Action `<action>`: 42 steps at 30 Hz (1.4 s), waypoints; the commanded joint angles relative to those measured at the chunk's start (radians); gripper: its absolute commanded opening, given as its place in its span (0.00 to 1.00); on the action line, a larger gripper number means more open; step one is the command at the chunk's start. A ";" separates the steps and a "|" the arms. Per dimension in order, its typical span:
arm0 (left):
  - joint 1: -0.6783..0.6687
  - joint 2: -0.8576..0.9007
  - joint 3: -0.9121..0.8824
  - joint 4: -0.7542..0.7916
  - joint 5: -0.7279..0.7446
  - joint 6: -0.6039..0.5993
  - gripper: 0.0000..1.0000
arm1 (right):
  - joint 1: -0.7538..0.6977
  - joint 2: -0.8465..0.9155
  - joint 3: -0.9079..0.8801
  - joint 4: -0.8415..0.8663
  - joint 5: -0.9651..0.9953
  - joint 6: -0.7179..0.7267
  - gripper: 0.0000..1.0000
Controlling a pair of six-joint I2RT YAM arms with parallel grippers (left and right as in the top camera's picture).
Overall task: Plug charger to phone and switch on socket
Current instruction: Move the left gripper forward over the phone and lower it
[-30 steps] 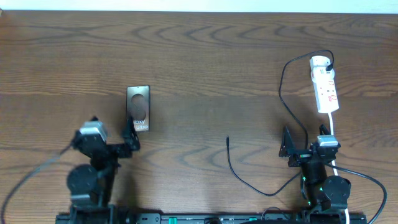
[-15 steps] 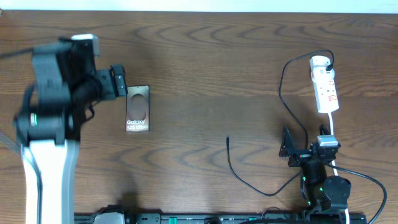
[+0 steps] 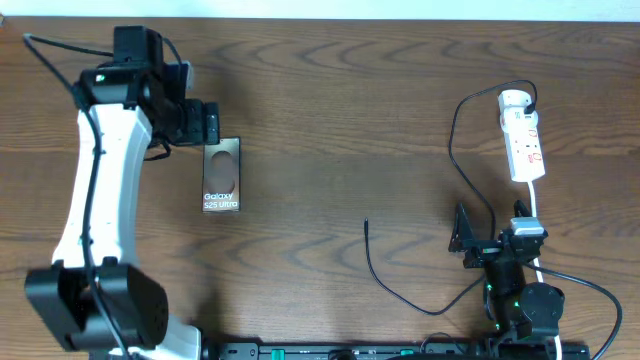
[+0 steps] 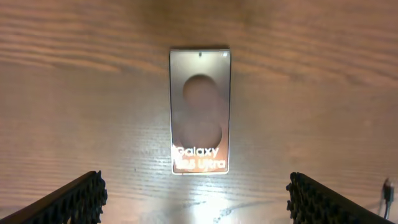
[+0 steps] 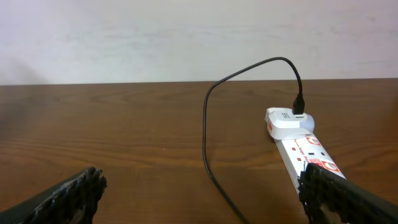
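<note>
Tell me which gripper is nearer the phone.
Left. The left gripper hovers open at the far end of the phone. The right gripper sits across the table on the socket side, well apart from the phone.

Left: phone (image 3: 221, 176); right: socket (image 3: 522, 135); between: charger (image 3: 367, 236) tip.

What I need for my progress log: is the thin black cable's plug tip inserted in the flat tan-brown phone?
No, the plug tip lies on the bare wooden table, clearly apart from the phone.
</note>
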 commanded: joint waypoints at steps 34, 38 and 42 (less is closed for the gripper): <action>-0.043 0.195 -0.222 0.208 0.012 0.018 0.93 | 0.009 -0.006 -0.001 -0.006 0.005 -0.012 0.99; -0.060 0.195 -0.249 0.246 0.011 0.018 0.92 | 0.010 -0.006 -0.001 -0.006 0.005 -0.012 0.99; -0.061 0.195 -0.270 0.269 0.004 0.017 0.92 | 0.009 -0.006 -0.001 -0.006 0.005 -0.012 0.99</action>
